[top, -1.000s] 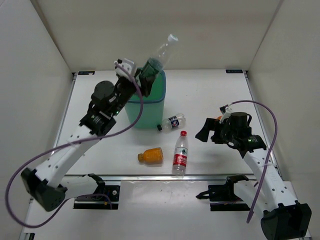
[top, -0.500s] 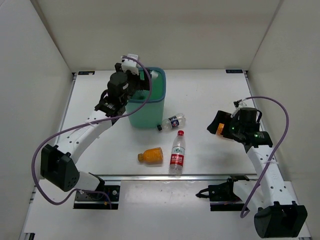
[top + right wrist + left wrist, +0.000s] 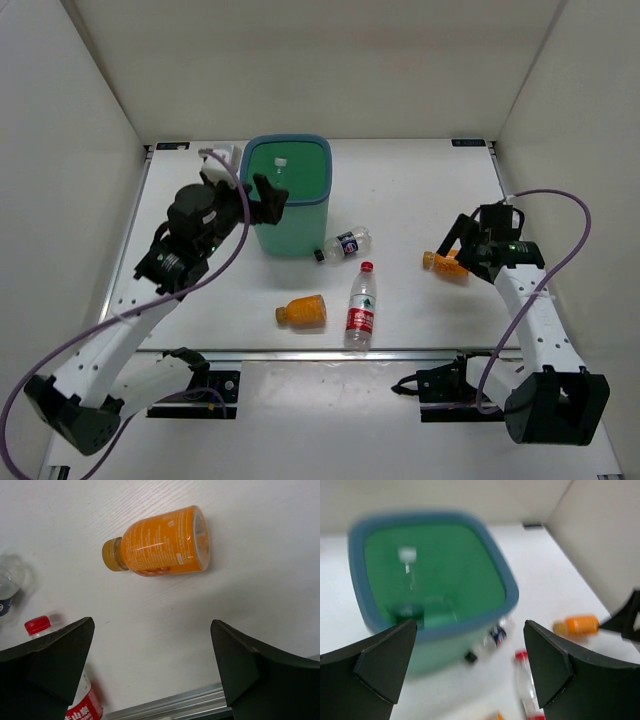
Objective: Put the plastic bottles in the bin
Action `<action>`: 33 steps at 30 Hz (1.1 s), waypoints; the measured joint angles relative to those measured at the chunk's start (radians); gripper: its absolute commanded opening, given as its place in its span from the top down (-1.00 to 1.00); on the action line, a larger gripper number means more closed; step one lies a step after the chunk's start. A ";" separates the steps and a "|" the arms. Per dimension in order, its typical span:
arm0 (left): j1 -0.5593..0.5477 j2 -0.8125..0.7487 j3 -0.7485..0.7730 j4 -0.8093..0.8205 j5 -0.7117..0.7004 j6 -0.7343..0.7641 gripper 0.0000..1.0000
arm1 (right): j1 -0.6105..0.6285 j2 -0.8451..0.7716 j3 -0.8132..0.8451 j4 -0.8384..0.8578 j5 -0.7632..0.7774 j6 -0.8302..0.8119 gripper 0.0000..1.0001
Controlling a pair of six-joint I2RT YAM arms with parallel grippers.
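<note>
Gaping, empty: left claw [image 3: 470, 630], right claw [image 3: 152, 625]

Table [image 3: 420, 190]: a white top, being used to carry everything below.
Bin [image 3: 290, 228]: being carried upright, just left of centre.
Blue-labelled bottle [image 3: 345, 244]: being carried on its side, just beside the Bin.
Red-labelled bottle [image 3: 361, 308]: being carried lying down, cap pointing away.
Orange bottle [image 3: 304, 311]: being carried on its side, just left of it.
Second orange bottle [image 3: 445, 264]: being carried on its side, well apart at the right.

orange bottle [image 3: 162, 542]: glossy smooth plastic; bin [image 3: 288, 226]: smooth matt plastic; table [image 3: 250, 620]: matt white, faintly grained
</note>
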 measured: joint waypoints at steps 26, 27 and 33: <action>0.097 -0.266 -0.335 -0.328 0.172 -0.201 -0.98 | 0.006 0.378 -0.088 0.366 0.209 0.534 -0.99; 0.103 -0.269 -0.335 -0.329 0.172 -0.200 -0.97 | -0.006 0.409 -0.068 0.370 0.211 0.534 -0.98; 0.114 -0.274 -0.335 -0.347 0.169 -0.194 -0.95 | -0.006 0.602 0.121 0.390 0.245 0.508 -0.31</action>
